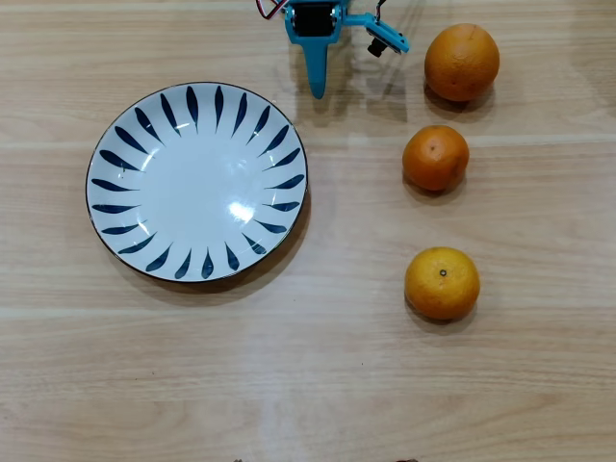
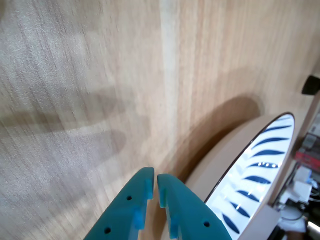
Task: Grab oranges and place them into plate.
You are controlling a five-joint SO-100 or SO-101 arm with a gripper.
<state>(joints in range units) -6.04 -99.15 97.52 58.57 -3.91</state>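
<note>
Beside the plate (image 1: pixel 196 182) rim, gripper (image 1: pixel 318 91) nearly closed, empty; oranges (image 1: pixel 436 158) well apart.

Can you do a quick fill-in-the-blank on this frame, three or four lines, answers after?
1. The number of oranges on the table is ____.
2. The plate holds ____ oranges.
3. In the overhead view, the oranges lie to the ____ of the plate.
4. In the wrist view, the gripper fingers are nearly ____, with nothing between them.

Missing words: three; no; right; closed
</note>
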